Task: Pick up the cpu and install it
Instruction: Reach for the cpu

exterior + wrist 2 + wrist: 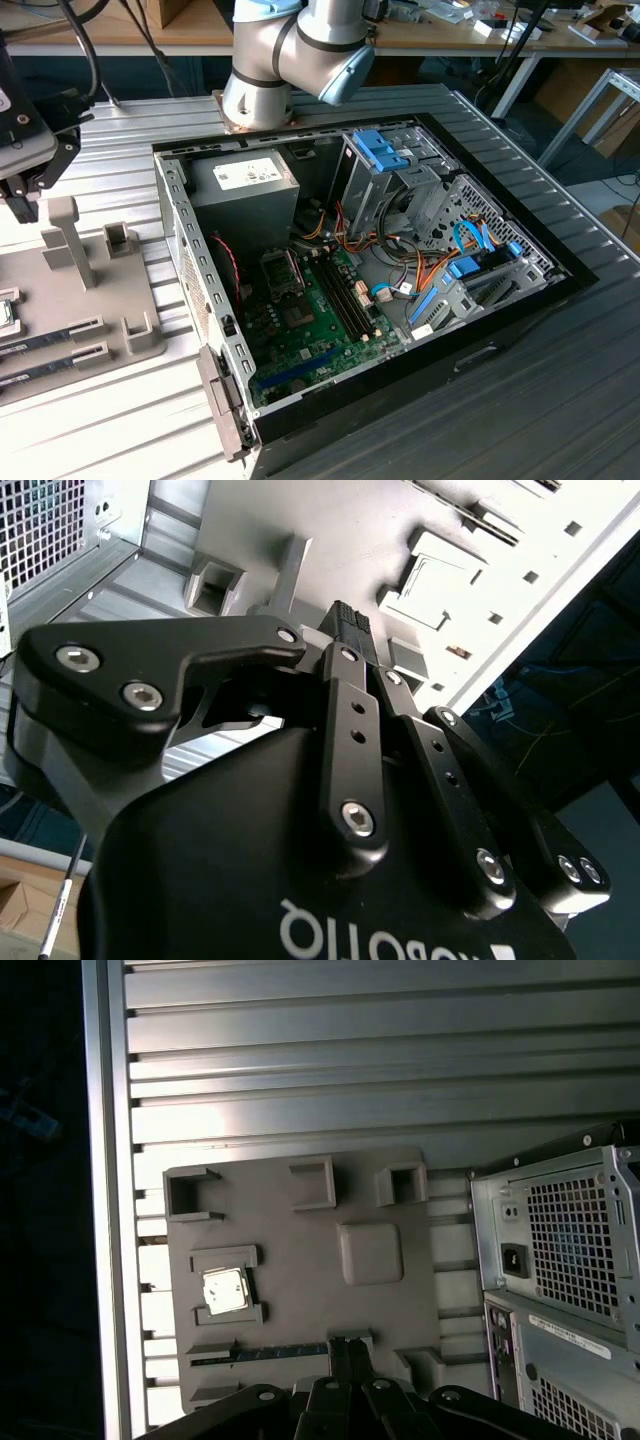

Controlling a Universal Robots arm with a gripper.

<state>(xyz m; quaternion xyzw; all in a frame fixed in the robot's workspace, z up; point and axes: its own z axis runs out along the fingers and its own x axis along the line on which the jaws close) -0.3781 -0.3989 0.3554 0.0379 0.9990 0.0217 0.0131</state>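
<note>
The black claw [346, 1343], fingers together and empty, hangs above the grey moulded tray [300, 1230] holding the silvery square cpu [224, 1290].

Ribbed silver desk [120, 430] runs right across the exterior view, turning darker grey towards the exterior view's right, and in the first wrist view a bright patch of light [190, 1125] glares off its slats. Behind it stands a long wooden bench [430, 38] with black cables [90, 50] hanging down. A white metal frame [590, 110] stands over the floor [600, 175] at the exterior view's right.
</note>
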